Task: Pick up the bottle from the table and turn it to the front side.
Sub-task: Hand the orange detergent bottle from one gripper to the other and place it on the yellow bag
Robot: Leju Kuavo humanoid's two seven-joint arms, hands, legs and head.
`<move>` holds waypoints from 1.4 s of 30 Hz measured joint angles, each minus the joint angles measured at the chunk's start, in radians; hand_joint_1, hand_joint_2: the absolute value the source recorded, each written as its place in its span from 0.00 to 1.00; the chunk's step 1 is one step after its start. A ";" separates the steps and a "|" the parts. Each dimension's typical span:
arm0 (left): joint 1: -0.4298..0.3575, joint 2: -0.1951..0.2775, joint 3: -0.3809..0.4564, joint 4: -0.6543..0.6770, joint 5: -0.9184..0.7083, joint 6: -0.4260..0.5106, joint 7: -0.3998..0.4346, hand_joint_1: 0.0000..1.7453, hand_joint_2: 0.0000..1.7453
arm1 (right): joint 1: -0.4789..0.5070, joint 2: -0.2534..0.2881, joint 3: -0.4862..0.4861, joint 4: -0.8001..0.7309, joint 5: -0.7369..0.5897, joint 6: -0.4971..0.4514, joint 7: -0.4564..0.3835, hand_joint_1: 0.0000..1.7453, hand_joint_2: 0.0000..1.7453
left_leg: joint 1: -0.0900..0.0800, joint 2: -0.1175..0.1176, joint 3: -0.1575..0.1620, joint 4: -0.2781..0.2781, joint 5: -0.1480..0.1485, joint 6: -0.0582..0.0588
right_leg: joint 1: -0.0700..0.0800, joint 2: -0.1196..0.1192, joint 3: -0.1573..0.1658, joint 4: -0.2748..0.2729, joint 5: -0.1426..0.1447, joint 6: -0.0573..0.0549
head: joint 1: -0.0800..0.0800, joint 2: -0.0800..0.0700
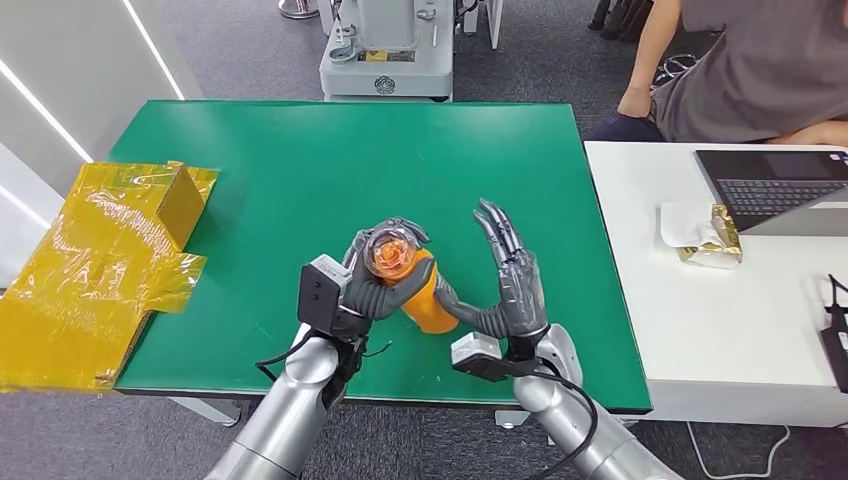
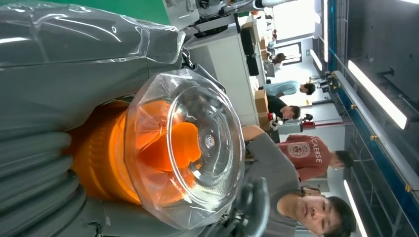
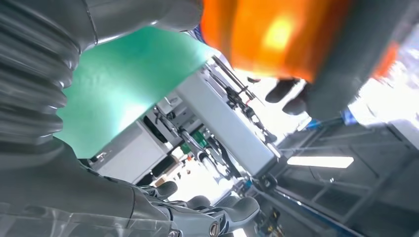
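Note:
An orange bottle (image 1: 428, 298) with a clear domed cap (image 1: 392, 256) is held above the near middle of the green table (image 1: 300, 170). My left hand (image 1: 372, 288) grips it around the neck and body, with the cap tilted up toward the head camera. The left wrist view shows the cap (image 2: 192, 148) close up, with grey fingers (image 2: 59, 84) wrapped beside it. My right hand (image 1: 515, 285) stands just right of the bottle, fingers stretched upward and apart, thumb touching the bottle's lower side. In the right wrist view the orange body (image 3: 267, 34) is just past the thumb (image 3: 34, 98).
A box covered in yellow tape hangs over the table's left edge. A white table (image 1: 720, 350) to the right carries a laptop (image 1: 780, 185) and a gold-wrapped packet (image 1: 715, 240). A person (image 1: 760, 70) sits behind it. A white machine base (image 1: 390, 60) stands beyond the far edge.

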 joint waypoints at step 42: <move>-0.181 0.310 0.137 -0.267 -0.515 0.525 0.187 1.00 1.00 | 0.156 0.028 0.005 -0.246 0.022 0.000 0.000 0.00 1.00 | 0.001 0.000 0.000 -0.001 0.001 -0.001 | 0.001 -0.001 0.000 0.001 0.000 0.000 | 0.000 0.000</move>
